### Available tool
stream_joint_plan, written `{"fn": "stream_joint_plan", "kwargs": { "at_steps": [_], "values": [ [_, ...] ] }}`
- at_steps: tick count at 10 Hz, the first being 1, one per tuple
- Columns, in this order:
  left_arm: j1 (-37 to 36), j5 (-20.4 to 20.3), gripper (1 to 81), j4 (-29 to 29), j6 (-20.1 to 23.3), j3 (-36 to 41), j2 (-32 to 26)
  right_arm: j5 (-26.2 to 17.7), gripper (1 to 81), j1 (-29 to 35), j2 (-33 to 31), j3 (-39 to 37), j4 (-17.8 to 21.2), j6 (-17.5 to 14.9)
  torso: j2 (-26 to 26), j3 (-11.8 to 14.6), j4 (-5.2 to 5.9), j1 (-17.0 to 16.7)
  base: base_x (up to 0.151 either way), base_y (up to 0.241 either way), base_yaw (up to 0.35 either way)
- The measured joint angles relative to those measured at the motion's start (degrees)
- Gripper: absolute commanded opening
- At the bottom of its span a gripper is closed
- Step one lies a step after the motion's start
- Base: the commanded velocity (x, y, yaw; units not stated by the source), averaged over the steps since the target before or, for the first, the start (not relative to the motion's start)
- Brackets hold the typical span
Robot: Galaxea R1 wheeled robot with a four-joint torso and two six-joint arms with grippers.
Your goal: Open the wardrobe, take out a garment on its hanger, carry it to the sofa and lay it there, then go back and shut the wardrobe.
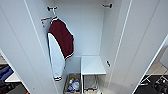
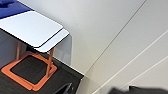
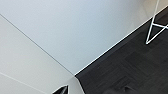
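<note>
With both doors swung wide, wardrobe (image 1: 90,32) open | one maroon jacket (image 1: 60,47) hanging | gripper state: both open.

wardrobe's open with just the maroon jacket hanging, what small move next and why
Probably start swinging a door shut: the wardrobe stands open, the rail holds the maroon jacket with no white T-shirt beside it, so closing seems to be what is left.
</note>
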Motion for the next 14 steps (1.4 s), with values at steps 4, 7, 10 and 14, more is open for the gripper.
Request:
{"fn": "stream_joint_plan", "kwargs": {
  "at_steps": [4,7,10,14],
  "values": [
    [-7.14,7.24,81.1,-0.56,-5.23,4.41,9.37,0.0,81.1,2.4,3.19,10.15,0.13,9.55,0.05,-0.04,0.0,0.05,0.0,0.0,0.0],
    [-7.39,12.65,81.1,-0.77,-6.01,3.5,15.54,-0.17,81.1,1.9,5.38,18.2,0.22,11.61,0.09,-0.06,0.02,0.09,0.0,0.0,0.0],
    [-5.19,14.92,81.1,-0.52,-5.8,3.23,26.19,0.2,81.1,0.72,9.55,21.18,0.3,13.07,0.09,-0.09,0.05,0.09,0.0,0.0,0.0],
    [0.11,14.35,81.1,0.88,-5.51,0.78,35.5,0.0,81.1,-5.23,20.5,21.57,-4.63,12.76,0.15,-0.13,0.05,0.15,0.0,0.0,0.0]
  ]
}}
